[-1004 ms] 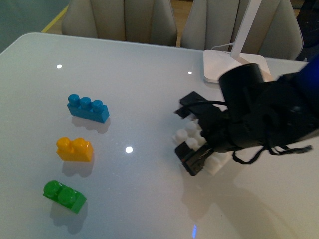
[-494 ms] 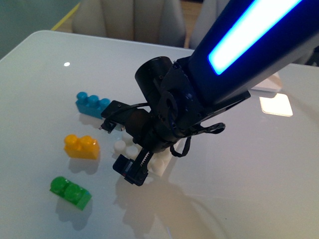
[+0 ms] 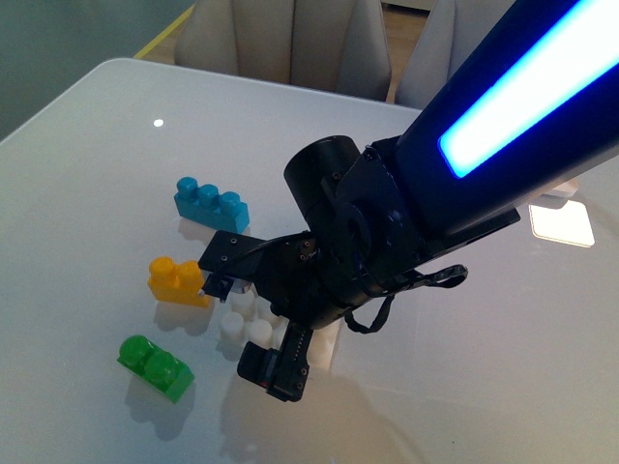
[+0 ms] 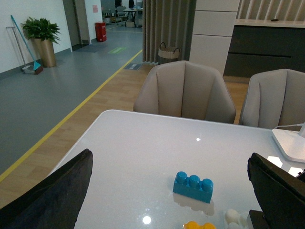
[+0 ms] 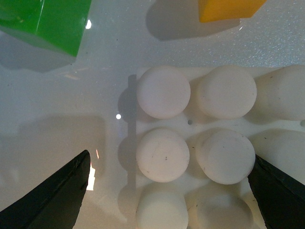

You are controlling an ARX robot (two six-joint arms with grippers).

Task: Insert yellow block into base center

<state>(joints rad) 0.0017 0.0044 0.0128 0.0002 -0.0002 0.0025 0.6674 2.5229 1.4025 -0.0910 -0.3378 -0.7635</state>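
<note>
The yellow block [image 3: 177, 281] lies on the white table between a blue brick and a green brick. The white studded base [image 3: 232, 324] sits just right of it, partly hidden under my right arm. My right gripper [image 3: 250, 319] hangs open low over the base with one finger over its studs and the other past its edge. In the right wrist view the base [image 5: 163, 92] fills the right part of the space between the open fingers [image 5: 57, 200], and a corner of the yellow block [image 5: 228, 9] shows at the frame's edge. My left gripper [image 4: 169, 157] is open, empty and well above the table; the yellow block [image 4: 199, 225] barely shows in its view.
A blue three-stud brick [image 3: 211, 205] lies behind the yellow block and a green two-stud brick [image 3: 155, 366] in front of it. Beige chairs [image 3: 290, 39] stand beyond the table's far edge. A white lamp foot [image 4: 290, 145] is at the far right.
My right arm has swung left across the table. The base under its open gripper has gone from the table's right half to just beside the yellow block.
</note>
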